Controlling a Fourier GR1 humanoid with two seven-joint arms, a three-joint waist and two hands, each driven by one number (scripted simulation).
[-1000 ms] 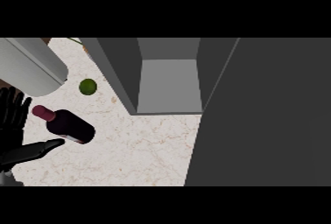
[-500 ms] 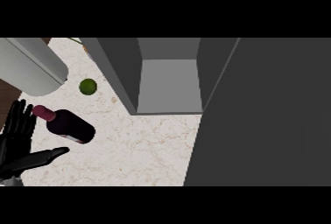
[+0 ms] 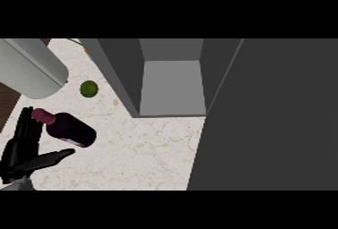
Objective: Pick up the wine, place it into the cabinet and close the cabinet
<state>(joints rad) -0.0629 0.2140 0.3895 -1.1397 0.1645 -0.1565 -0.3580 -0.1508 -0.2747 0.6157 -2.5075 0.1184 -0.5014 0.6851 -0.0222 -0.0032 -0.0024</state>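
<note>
Just beside the wine (image 3: 70, 130) — left hand (image 3: 20, 154), fingers straight; cabinet (image 3: 170, 85) open.

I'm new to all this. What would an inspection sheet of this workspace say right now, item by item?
Surface: pale marbled counter.
Job's things: wine bottle on the counter, outside the cabinet; cabinet open, its door swung out.
Clutter: green lime; large grey cylinder.
Hands: left hand open, fingers beside the bottle's neck, thumb below its body; right hand not in view.
Cables: nothing seen.
Surroundings: brown floor past the counter's left edge.
</note>
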